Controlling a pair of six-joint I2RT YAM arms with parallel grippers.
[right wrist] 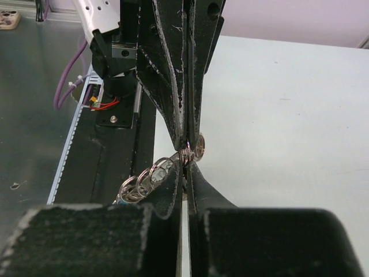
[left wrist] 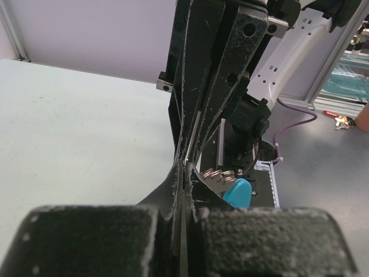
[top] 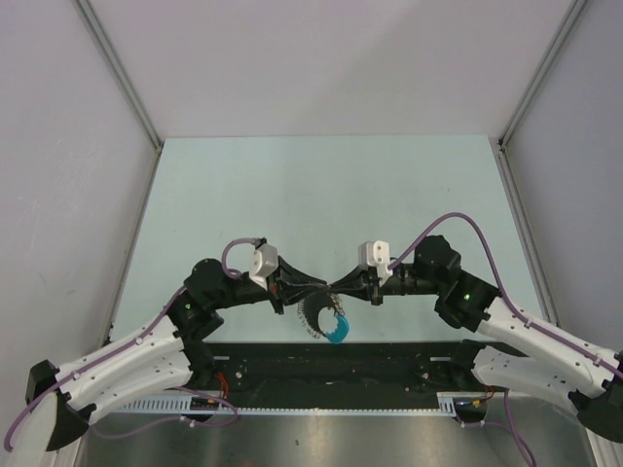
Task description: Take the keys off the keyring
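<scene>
My left gripper [top: 321, 285] and right gripper [top: 343, 285] meet tip to tip high above the table, toward its near edge. Both are shut on the keyring [right wrist: 194, 151], a small silvery coil pinched between the two sets of tips. In the right wrist view my right gripper [right wrist: 187, 167] closes from below and the left one [right wrist: 189, 141] from above. The keys [top: 315, 316] hang under the tips as a silvery fan with a blue piece [top: 338, 329]. They also show in the left wrist view [left wrist: 214, 176], beside my left gripper [left wrist: 185, 172], with the blue piece [left wrist: 237, 193] below.
The pale green table [top: 321, 195] stretches away behind the grippers, walled on three sides. A black base plate [top: 331, 365] and a slotted white rail [top: 311, 409] run along the near edge under the keys. Purple cables [top: 458, 222] loop off both wrists.
</scene>
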